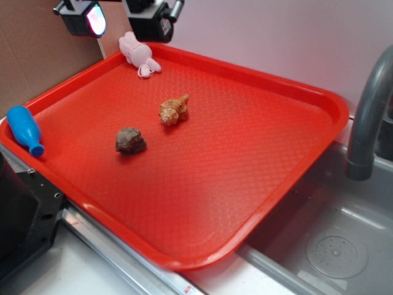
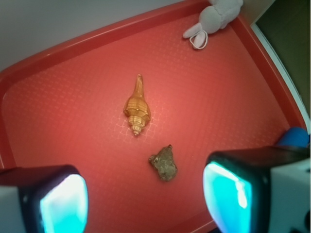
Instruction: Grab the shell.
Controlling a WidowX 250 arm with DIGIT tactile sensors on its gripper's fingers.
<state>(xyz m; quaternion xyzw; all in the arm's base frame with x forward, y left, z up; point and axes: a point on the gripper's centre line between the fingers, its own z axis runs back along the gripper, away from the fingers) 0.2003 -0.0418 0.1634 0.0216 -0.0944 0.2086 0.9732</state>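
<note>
Nearby — shell on red tray, beside sink.

The exterior view looks down at an angle from beyond one corner of the red tray, taking in the whole tray and part of a sink. The wrist view hangs high over the tray's middle, looking steeply down past the gripper fingers. Both views share the tray middle with the shell, the dark lump and the pink plush.
</note>
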